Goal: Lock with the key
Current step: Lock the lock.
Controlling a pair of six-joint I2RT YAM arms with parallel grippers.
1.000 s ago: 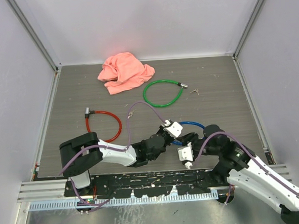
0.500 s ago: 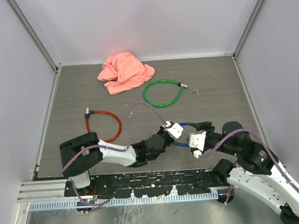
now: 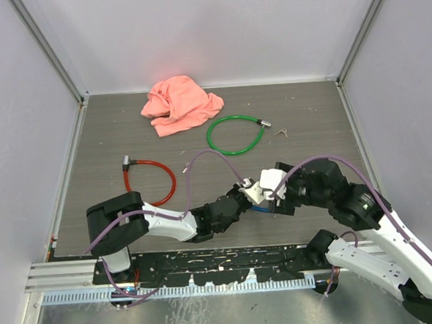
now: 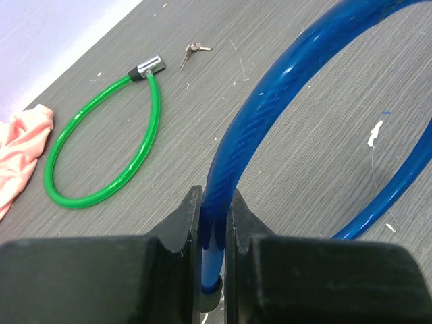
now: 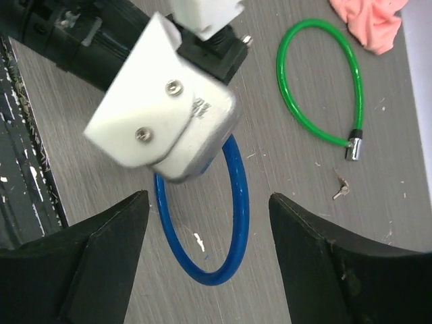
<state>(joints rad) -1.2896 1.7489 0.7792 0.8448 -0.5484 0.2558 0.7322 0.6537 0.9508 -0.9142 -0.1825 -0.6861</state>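
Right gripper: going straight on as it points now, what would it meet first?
Probably the blue cable lock, clamped in the left gripper; that arm's white housing may come first, depth is unclear.

The top external camera sits high behind the 2 arm bases and looks down and forward over the whole grey table point(image 3: 104, 132) — the widest view. The left wrist camera rides well clear of the tabletop, pressed close to the blue cable lock point(image 4: 270, 101) and facing the far wall. The right wrist camera hangs higher, facing almost straight down. All 3 views share the green cable lock point(image 3: 209, 138), the keys point(image 3: 282, 133) and the pink cloth point(image 3: 179, 104).
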